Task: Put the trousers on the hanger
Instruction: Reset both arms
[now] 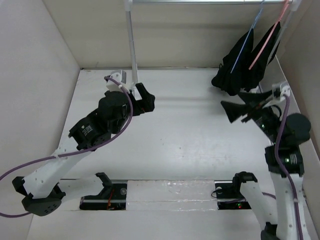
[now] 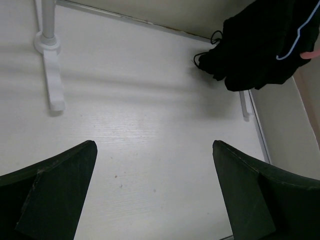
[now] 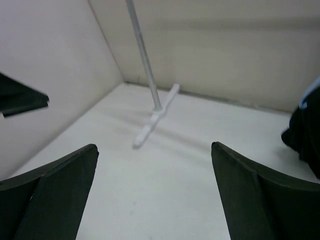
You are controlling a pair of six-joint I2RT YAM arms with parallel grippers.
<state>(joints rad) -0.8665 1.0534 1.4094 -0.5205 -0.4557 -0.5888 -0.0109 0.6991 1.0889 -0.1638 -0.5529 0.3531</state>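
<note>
The black trousers (image 1: pixel 234 75) hang bunched over the light-blue hanger (image 1: pixel 247 41), which hangs from the rail at the back right; their lower end rests near the table. They also show in the left wrist view (image 2: pixel 255 45) with the hanger wire (image 2: pixel 295 44), and at the right wrist view's right edge (image 3: pixel 306 135). My left gripper (image 1: pixel 145 101) is open and empty over the table's back left (image 2: pixel 154 147). My right gripper (image 1: pixel 232 100) is open and empty just in front of the trousers (image 3: pixel 155 147).
A pink hanger (image 1: pixel 267 37) with a second black garment (image 1: pixel 267 50) hangs right beside the blue one. The white rack's pole (image 1: pixel 132 40) and foot (image 2: pixel 52 75) stand at the back left, its other foot (image 2: pixel 244 105) at the right. Walls enclose the table.
</note>
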